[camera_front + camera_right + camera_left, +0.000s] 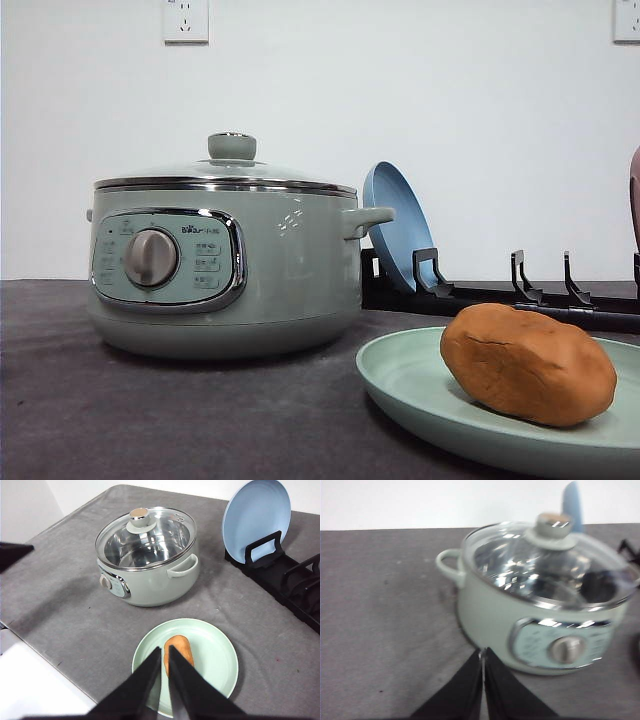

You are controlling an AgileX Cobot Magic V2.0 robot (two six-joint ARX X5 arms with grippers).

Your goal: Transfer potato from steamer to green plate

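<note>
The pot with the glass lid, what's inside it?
Through the glass lid, the pot shows a bare shiny metal bowl with no food. The potato lies on the green plate. The bowl's near side is hidden behind the pot's wall.

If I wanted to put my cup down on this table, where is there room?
Bare grey cloth lies left of the steamer and in front of it. It is crowded on the right, where the green plate with the potato and the black rack sit.

Steamer [280, 270]: glossy sage enamel-like body, chrome trim, clear glass lid [147, 537]; potato [528, 365] matte, faintly creased; green plate [410, 385] smooth, matte; table [150, 420] covered in grey cloth.
</note>
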